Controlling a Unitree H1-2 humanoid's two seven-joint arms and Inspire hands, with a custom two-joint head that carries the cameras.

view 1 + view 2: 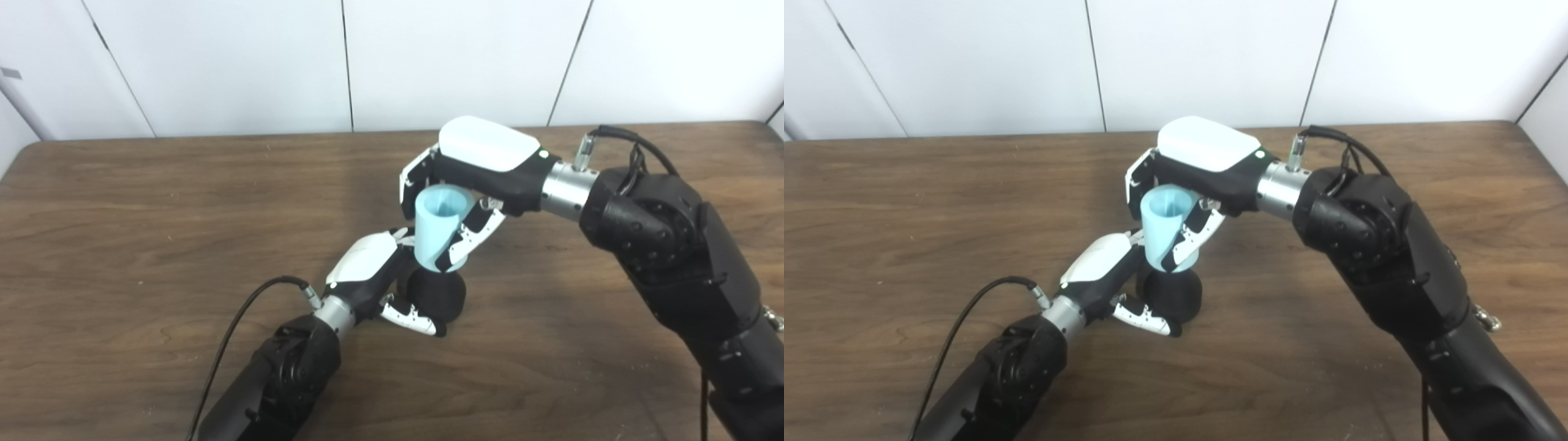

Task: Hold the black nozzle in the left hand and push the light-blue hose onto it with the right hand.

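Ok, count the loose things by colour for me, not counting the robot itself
Light-blue: 1, the hose, held in the right robot hand.
Black: 1, the nozzle, held in the left robot hand.
Total: 2.

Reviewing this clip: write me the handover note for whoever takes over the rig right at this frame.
Left hand: shut on the black nozzle, holding it low over the wooden table; whether the nozzle rests on the table cannot be told.
Right hand: shut on the light-blue hose, gripped from the side with its open end facing up.
Position: the hose's lower end meets the top of the nozzle and the hose leans slightly.
Done: both parts grasped and brought together.
Left: how far the hose is seated is hidden; likely push it further down, then confirm the fit.
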